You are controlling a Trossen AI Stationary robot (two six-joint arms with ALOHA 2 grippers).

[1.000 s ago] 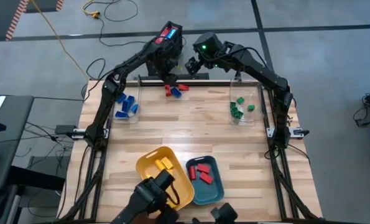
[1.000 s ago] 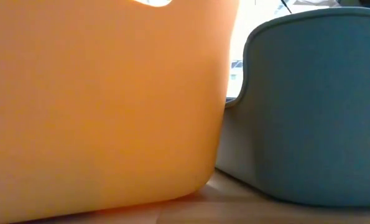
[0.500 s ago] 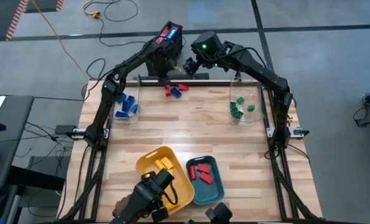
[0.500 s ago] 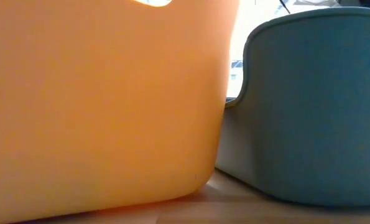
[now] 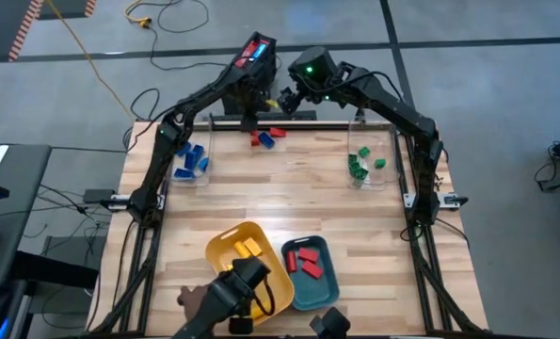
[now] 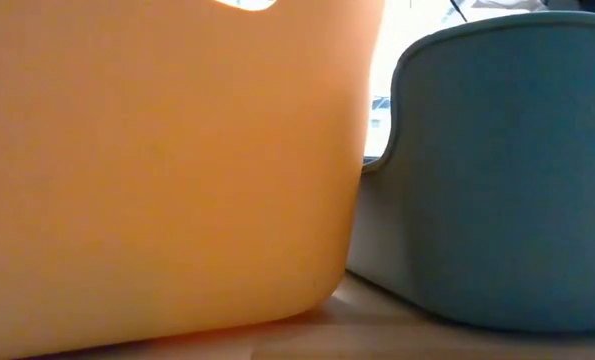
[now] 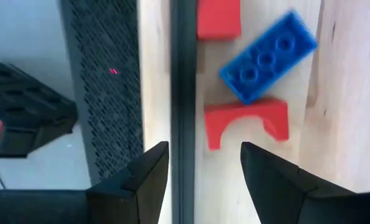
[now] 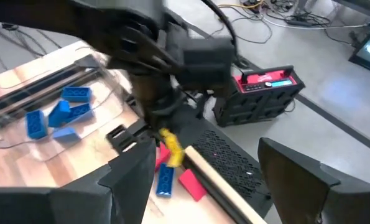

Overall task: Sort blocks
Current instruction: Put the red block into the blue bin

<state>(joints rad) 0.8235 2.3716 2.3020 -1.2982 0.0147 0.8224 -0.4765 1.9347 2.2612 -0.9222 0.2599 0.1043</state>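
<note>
At the table's far edge lie three loose blocks: a red arch block [image 7: 247, 121], a blue block [image 7: 268, 56] and another red block [image 7: 219, 18]; the group [image 5: 265, 137] also shows from above. My left gripper [image 7: 204, 155] points down over them, open, its fingertips above the dark edge rail and just short of the arch block [image 5: 256, 138]. My right gripper [image 5: 287, 96] hangs open beyond the far edge, to the right of the left gripper [image 5: 251, 121]. A small yellow piece [image 8: 170, 146] shows below the left arm; I cannot tell what it rests on.
Clear containers hold blue blocks [image 5: 190, 158] at the left and green blocks [image 5: 362, 162] at the right. Near the front stand a yellow tray [image 5: 221, 247] with yellow blocks and a teal tray [image 5: 328, 282] with red blocks. A dark device [image 5: 232, 297] reaches over the near edge.
My left gripper has rolled about its own pointing line while staying over the far-edge blocks. The dark device at the near edge has shifted about beside the yellow tray. No block has moved.
</note>
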